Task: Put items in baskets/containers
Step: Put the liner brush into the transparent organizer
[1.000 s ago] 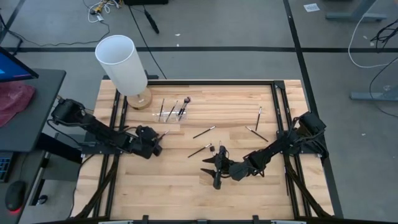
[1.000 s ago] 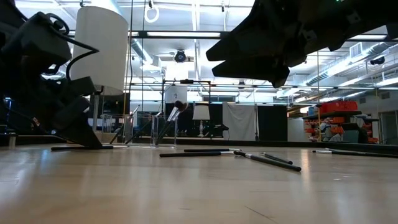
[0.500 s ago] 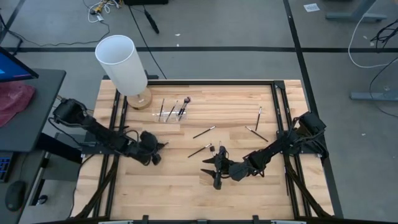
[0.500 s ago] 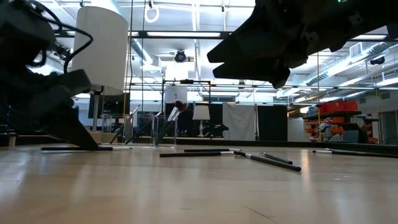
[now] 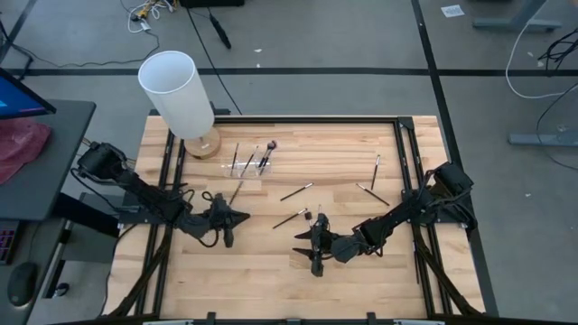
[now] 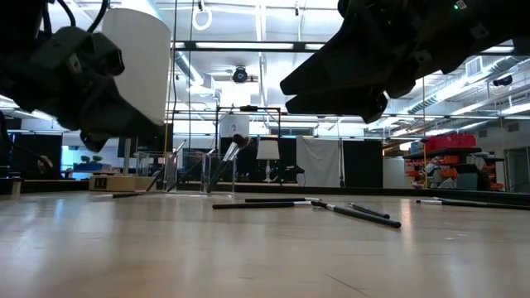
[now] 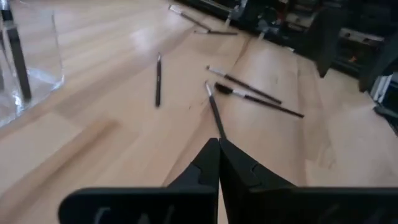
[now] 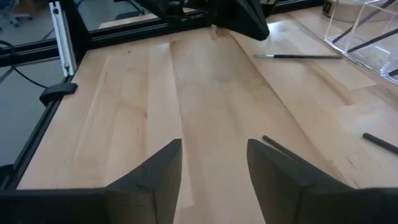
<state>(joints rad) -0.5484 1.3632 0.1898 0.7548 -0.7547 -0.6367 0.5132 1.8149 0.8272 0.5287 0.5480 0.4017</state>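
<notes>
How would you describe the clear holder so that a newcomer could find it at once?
Start at the tall white cylinder on its round wooden base, on the left arm's side of the table. Just beside that base stands the clear holder, a low see-through plastic box. It alone has brushes propped up in it; the other brushes lie flat on the wood.

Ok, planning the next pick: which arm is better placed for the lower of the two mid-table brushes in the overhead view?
Right. The right gripper sits just beside that brush with its fingers open. The left gripper is farther off, fingers shut, beside another brush near the clear holder.
</notes>
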